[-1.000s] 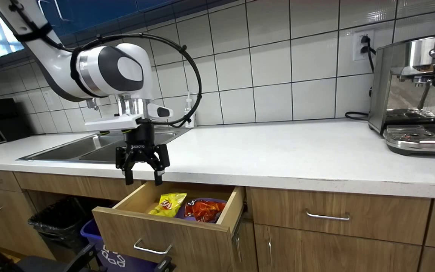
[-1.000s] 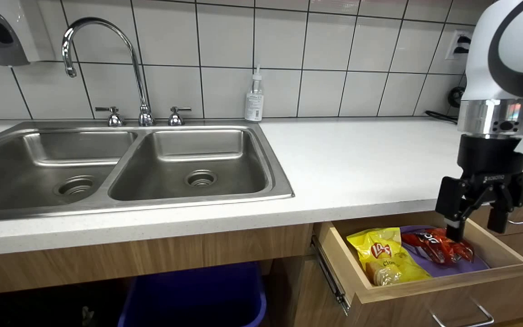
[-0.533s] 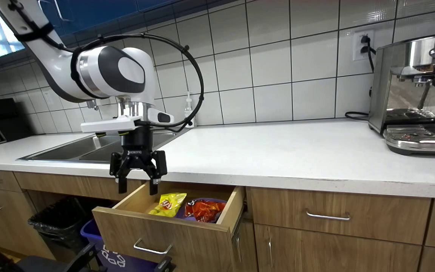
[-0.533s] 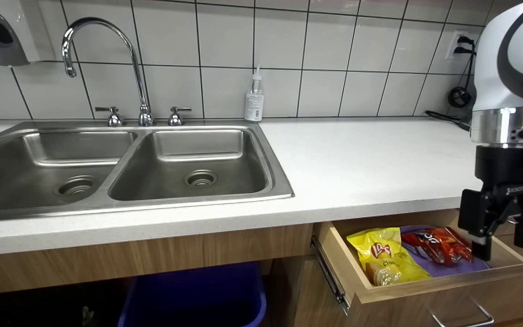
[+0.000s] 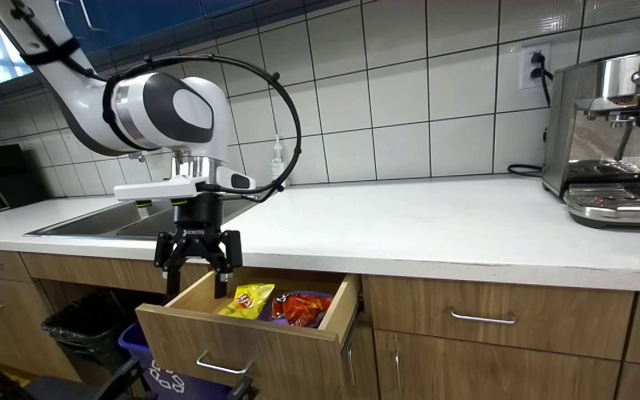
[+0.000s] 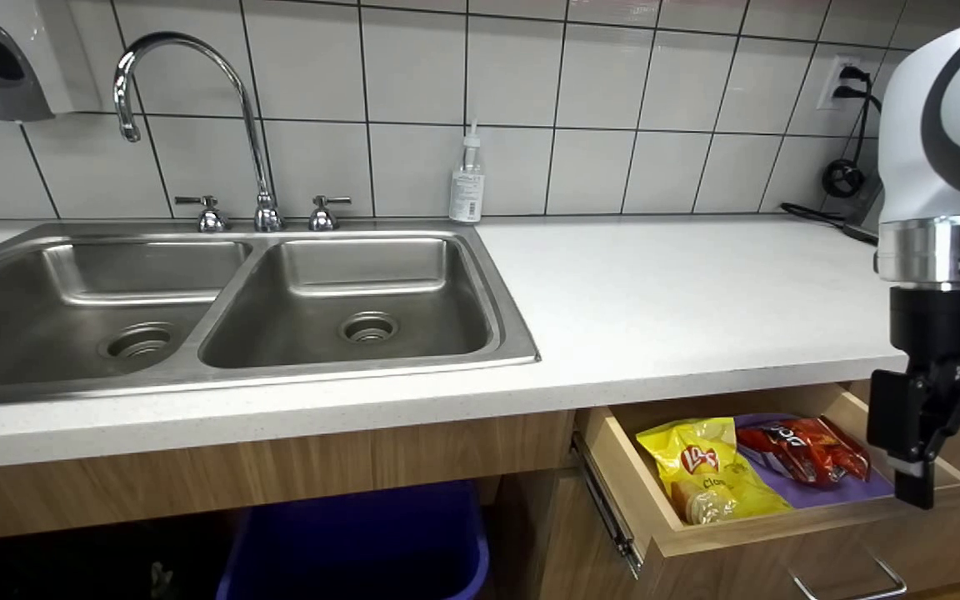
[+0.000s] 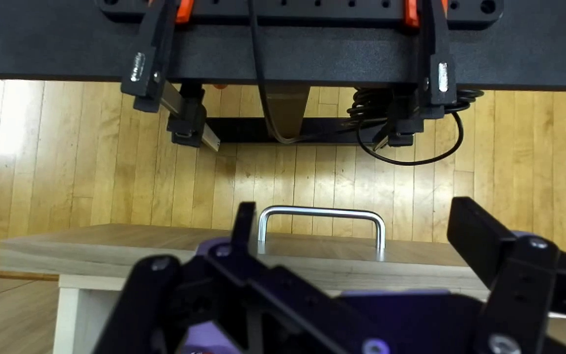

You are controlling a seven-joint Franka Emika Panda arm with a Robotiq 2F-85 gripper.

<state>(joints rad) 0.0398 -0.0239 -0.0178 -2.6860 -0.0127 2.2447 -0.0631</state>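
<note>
An exterior view's edge crops the black gripper (image 6: 952, 483), jaws apart; nearby, one open brown wooden drawer (image 5: 267, 350) holds one shiny yellow bag (image 6: 713, 471), one crumpled red bag (image 6: 809, 450).

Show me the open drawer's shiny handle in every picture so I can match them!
In an exterior view, the shiny handle is low and left of the middle.
In an exterior view, the shiny handle is at the bottom edge, toward the right.
In the wrist view, the shiny handle is just below and right of the middle.
Landmark in all three: the open drawer's front.
</note>
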